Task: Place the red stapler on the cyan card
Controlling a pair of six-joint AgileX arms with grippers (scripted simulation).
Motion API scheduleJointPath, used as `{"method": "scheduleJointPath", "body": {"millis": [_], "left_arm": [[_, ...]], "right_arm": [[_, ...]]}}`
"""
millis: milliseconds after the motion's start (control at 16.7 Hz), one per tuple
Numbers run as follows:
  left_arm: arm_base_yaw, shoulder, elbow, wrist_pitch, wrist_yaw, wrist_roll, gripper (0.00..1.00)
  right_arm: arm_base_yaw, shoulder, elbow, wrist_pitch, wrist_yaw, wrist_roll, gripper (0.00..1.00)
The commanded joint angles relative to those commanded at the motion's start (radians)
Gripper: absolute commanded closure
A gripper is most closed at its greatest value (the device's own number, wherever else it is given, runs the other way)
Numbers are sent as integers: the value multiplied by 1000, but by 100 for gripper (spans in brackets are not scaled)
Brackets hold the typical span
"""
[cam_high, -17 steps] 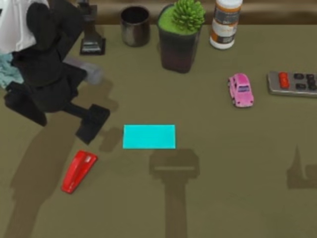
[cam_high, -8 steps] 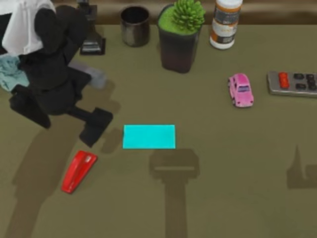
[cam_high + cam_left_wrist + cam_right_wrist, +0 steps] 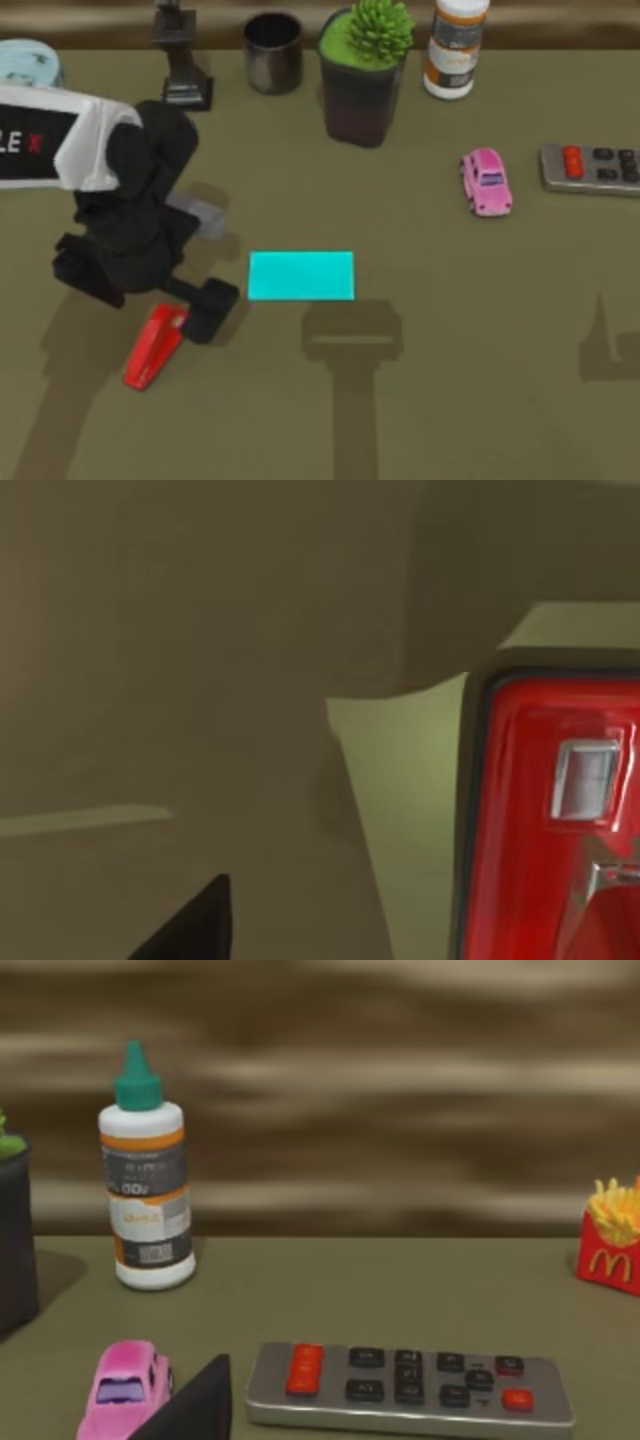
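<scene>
The left gripper [image 3: 190,305] hangs low over the far end of the red stapler [image 3: 152,348], which lies flat on the table's left side, just beside the cyan card [image 3: 301,275] but apart from it — apparently lining up a grasp. I cannot tell how wide its fingers stand. The right arm is out of the top view.

Even, moderate light falls from above; soft-edged arm shadows stretch across the surface [image 3: 480,380], and the far backdrop is blurred.
</scene>
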Motion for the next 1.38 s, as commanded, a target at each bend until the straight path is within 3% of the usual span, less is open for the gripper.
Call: {"method": "scheduleJointPath", "body": {"millis": [240,1020,1380], "left_arm": [[0,4,-6,8,0,0,0],[0,4,-6,8,0,0,98],[0,4,-6,8,0,0,100]], "right_arm": [[0,0,0,0,0,0,0],[0,0,0,0,0,0,0],[0,0,0,0,0,0,0]]}}
